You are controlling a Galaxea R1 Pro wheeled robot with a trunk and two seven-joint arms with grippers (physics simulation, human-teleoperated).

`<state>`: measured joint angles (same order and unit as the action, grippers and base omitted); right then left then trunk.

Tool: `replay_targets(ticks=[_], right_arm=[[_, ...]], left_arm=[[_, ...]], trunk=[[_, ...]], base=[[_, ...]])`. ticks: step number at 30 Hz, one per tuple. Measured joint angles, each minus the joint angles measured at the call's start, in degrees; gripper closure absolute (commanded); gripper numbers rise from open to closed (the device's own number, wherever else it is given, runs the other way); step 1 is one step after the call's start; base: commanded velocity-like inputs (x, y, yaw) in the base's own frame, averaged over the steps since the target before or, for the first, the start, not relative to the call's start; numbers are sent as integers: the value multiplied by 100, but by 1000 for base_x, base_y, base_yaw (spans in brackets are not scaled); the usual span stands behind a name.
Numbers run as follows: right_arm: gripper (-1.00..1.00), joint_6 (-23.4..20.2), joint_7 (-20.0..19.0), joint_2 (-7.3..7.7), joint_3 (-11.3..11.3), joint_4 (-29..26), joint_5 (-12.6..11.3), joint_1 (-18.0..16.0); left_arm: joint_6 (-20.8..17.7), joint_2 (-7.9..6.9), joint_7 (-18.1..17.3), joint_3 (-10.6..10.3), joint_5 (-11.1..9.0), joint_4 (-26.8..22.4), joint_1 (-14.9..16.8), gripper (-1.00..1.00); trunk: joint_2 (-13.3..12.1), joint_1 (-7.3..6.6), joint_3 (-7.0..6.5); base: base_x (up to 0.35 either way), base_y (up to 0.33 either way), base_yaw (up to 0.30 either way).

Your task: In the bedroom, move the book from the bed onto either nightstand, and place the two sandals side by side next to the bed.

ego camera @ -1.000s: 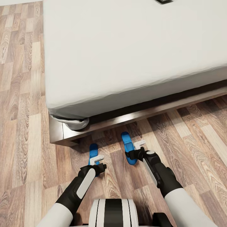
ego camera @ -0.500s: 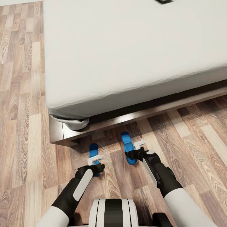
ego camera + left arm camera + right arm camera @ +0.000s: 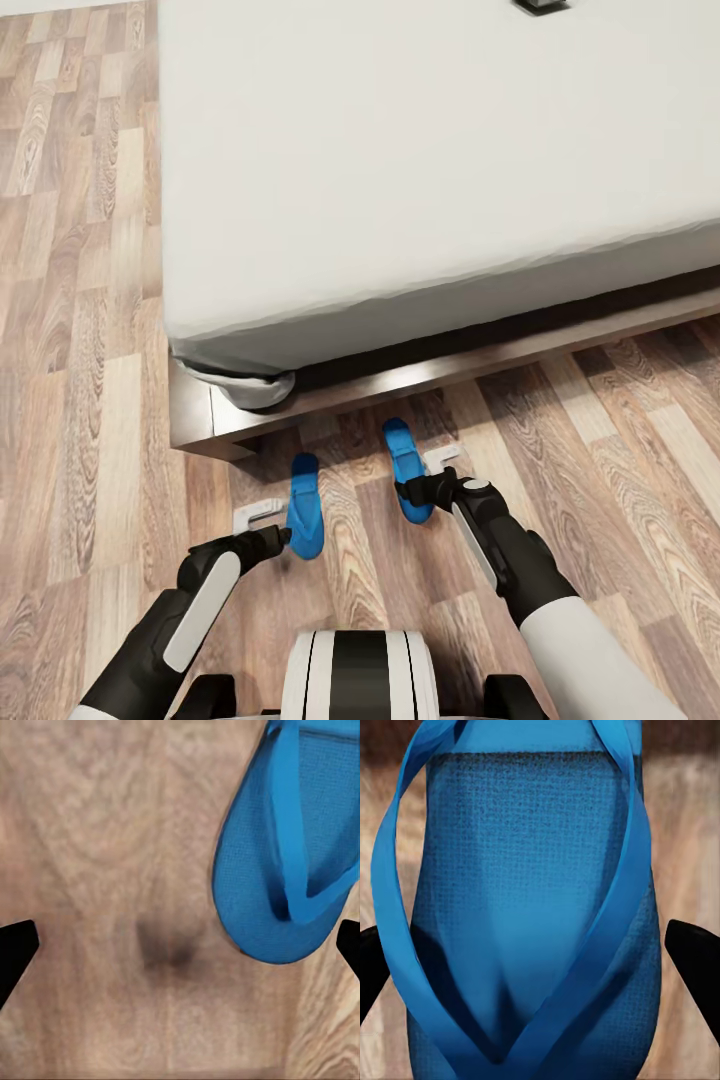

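Note:
Two blue sandals lie on the wood floor just off the bed's (image 3: 420,150) dark frame, toes away from it. The left sandal (image 3: 304,506) (image 3: 289,855) lies bare, and my left gripper (image 3: 264,527) (image 3: 180,945) hangs open just to its left, low over the planks. My right gripper (image 3: 422,478) (image 3: 536,960) is open and straddles the right sandal (image 3: 406,470) (image 3: 521,907), one finger on each side and a gap at each edge. At the mattress's far edge a dark corner of the book (image 3: 540,5) shows, cut off by the frame.
The bed frame's corner (image 3: 205,430) juts out just ahead of the left sandal, with a bunched sheet fold (image 3: 245,385) above it. Open plank floor (image 3: 80,350) stretches to the left of the bed and to the right of my right arm.
My left arm has drawn back and to the left, off the left sandal, which now lies uncovered. The whole view has shifted slightly. My right gripper stays over the right sandal.

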<state>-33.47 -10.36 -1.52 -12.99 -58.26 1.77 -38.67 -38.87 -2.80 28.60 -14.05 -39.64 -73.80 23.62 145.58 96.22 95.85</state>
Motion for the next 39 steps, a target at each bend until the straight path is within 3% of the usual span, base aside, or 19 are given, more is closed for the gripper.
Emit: replay_targets(ticks=[2, 7, 10, 14, 39], right_arm=[[100, 0, 9, -19, -1, 4, -11, 0], [100, 18, 113, -345, 43, 373, -29, 13], [100, 50, 430, -502, 59, 634, -34, 16], [100, 71, 738, -581, 83, 768, -54, 17], [100, 73, 900, -614, 111, 833, -141, 18]], left_arm=[[-27, -17, -1, 40, -4, -15, -13, -100], [-130, -47, -2, 117, 4, -33, -32, -100], [-149, -53, -3, 194, 8, -33, -38, -100], [-157, -53, -14, 283, 7, -32, -66, -100], [-169, -40, -25, 275, 8, -22, -89, -100]], trunk=[[0, 0, 0], [0, 0, 0], [0, 0, 0], [0, 0, 0], [0, -1, 0]], base=[[0, 0, 220], [0, 0, 238], [0, 0, 225], [0, 0, 109], [-11, 75, 8]])
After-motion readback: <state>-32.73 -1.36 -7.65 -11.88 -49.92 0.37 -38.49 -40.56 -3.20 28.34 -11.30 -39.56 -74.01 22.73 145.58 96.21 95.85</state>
